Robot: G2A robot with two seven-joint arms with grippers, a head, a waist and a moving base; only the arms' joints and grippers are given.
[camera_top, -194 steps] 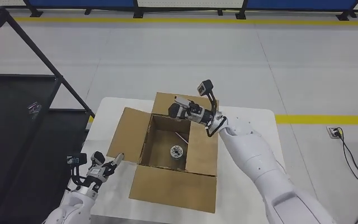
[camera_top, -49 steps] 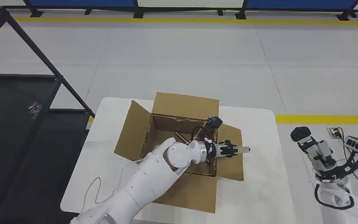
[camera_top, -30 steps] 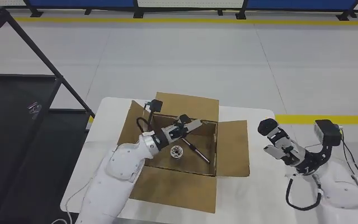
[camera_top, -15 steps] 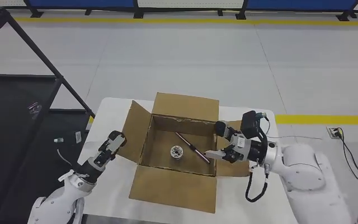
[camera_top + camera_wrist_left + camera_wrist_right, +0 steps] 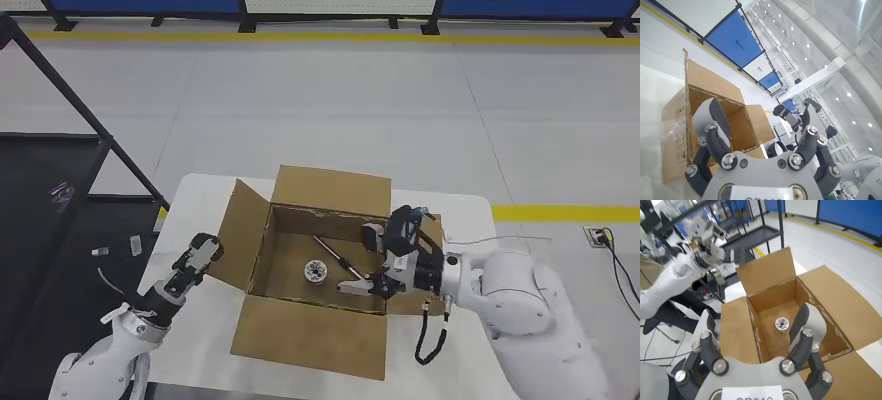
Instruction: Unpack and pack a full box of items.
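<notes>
Open box [image 5: 310, 335] on the bench [image 5: 190, 330], metal hub [image 5: 316, 269] and thin rod [image 5: 330, 251] inside
Right tool [image 5: 756, 313] spread wide over the box's right edge; left tool [image 5: 762, 103], also wide, beside its left flap; side print [image 5: 681, 108] unreadable

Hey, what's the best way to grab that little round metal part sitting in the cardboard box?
Grip the metal part by its round upper rim, coming straight down from above and pinching across it. It stands flat face up on the floor of the box, apart from the walls, which would likely block a sideways approach.
</notes>
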